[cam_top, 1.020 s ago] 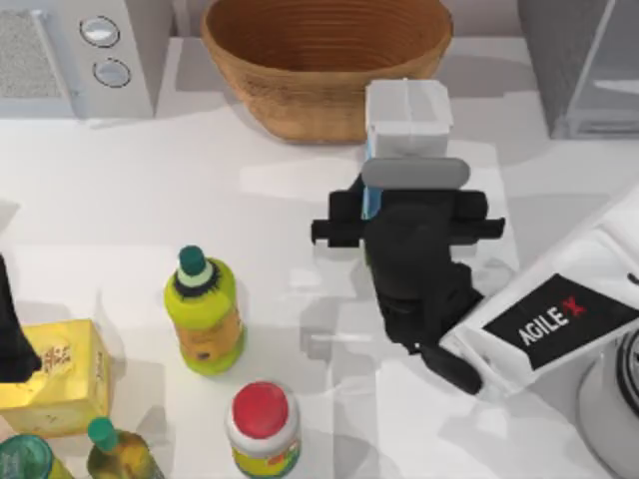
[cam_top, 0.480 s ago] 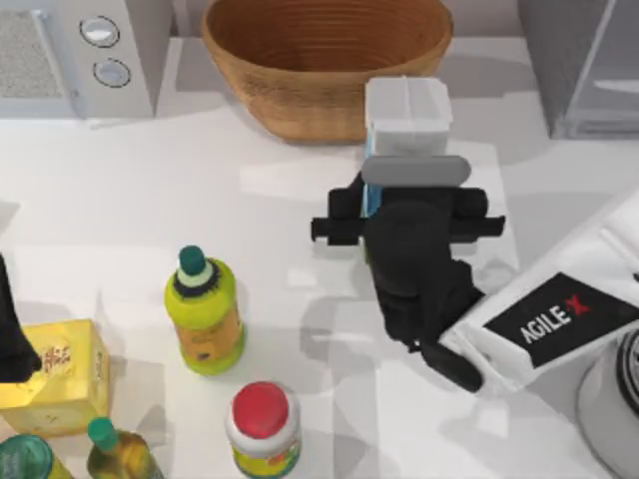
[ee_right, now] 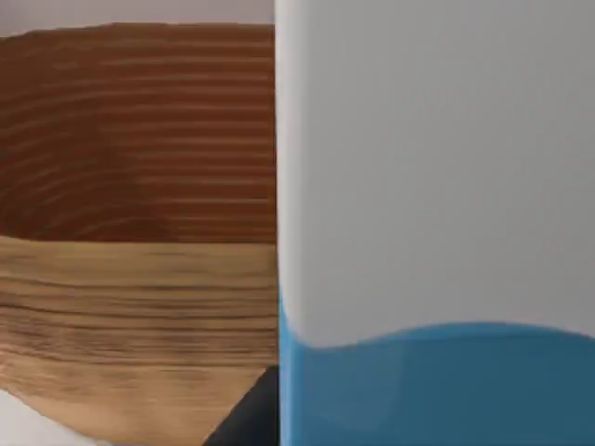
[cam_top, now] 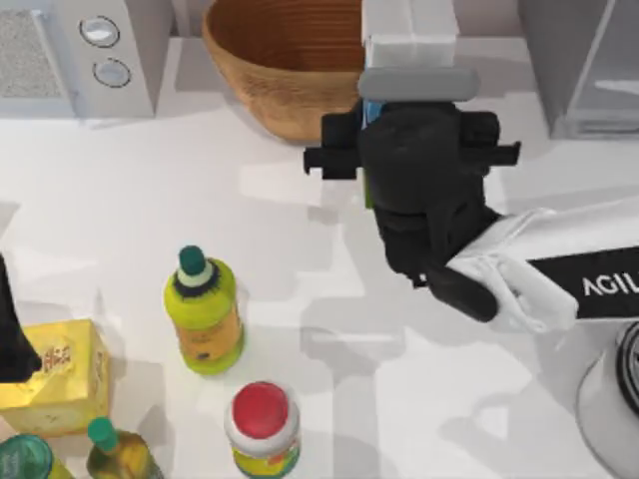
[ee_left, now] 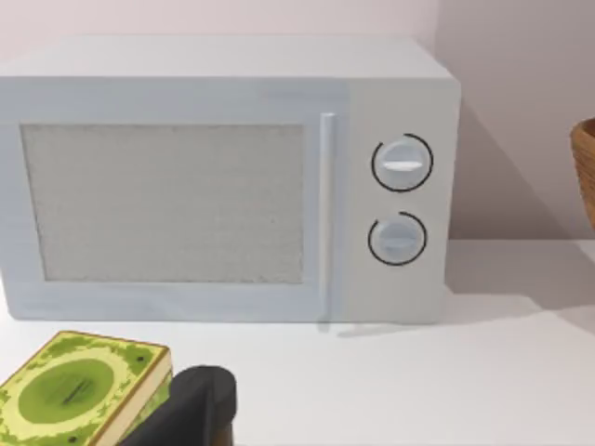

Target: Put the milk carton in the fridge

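R gripper (cam_top: 411,150) sits at the table's far centre-right, closed on the carton (cam_top: 409,35). Fingers themselves are hidden under the black wrist body in the top view, so exact opening can't be read; grip is inferred from the carton sitting directly ahead of the gripper, touching it, with its white top past the grey bracket. Blue body of the carton shows just below that bracket.

R wrist view: carton (ee_right: 437,214) stands close in front of the cam, white upper part over blue lower part, upright. Basket (ee_right: 130,232) is just beside the carton, on its left as the top view has it.

Top view: basket (cam_top: 285,60) is to the gripper's left and slightly beyond; carton overlaps its right rim. Fridge (cam_top: 579,60) is to the gripper's right, at the far right corner, apart from the carton. Carton is not in the fridge.

L gripper (cam_top: 10,329) is parked at the table's left edge, beside the yellow box (cam_top: 55,379); its opening can't be told. Microwave (ee_left: 232,177) faces the L wrist cam.
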`<action>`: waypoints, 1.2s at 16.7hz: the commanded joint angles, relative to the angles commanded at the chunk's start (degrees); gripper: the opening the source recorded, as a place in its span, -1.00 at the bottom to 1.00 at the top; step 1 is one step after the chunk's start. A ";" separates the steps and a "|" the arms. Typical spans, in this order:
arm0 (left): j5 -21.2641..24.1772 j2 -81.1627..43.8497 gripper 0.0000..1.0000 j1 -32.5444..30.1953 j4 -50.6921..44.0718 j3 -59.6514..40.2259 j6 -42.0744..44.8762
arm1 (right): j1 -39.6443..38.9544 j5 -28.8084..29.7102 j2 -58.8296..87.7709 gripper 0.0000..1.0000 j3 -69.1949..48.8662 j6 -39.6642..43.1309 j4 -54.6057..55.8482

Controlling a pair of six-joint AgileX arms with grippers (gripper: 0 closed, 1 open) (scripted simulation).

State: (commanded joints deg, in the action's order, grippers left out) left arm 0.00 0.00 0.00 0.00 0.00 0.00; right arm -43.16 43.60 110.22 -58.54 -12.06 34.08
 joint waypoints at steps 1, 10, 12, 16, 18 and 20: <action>0.00 0.00 1.00 0.00 0.00 0.00 0.00 | -0.01 -0.04 -2.21 -1.00 -0.92 -0.01 -3.25; 0.00 0.00 1.00 0.00 0.00 0.00 0.00 | -0.03 -0.21 -8.30 -1.00 -3.48 -0.21 -10.89; 0.00 0.00 1.00 0.00 0.00 0.00 0.00 | 0.97 -0.69 -9.92 -1.00 -2.54 0.08 -11.15; 0.00 0.00 1.00 0.00 0.00 0.00 0.00 | 6.46 -3.72 -19.70 -1.00 3.18 1.69 -12.97; 0.00 0.00 1.00 0.00 0.00 0.00 0.00 | 10.36 -6.34 -27.70 -1.00 7.74 2.84 -14.58; 0.00 0.00 1.00 0.00 0.00 0.00 0.00 | 14.63 -9.73 -37.44 -1.00 13.19 4.11 -16.58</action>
State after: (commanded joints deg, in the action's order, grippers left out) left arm 0.00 0.00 0.00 0.00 0.00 0.00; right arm -28.52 33.87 72.78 -45.35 -7.95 17.50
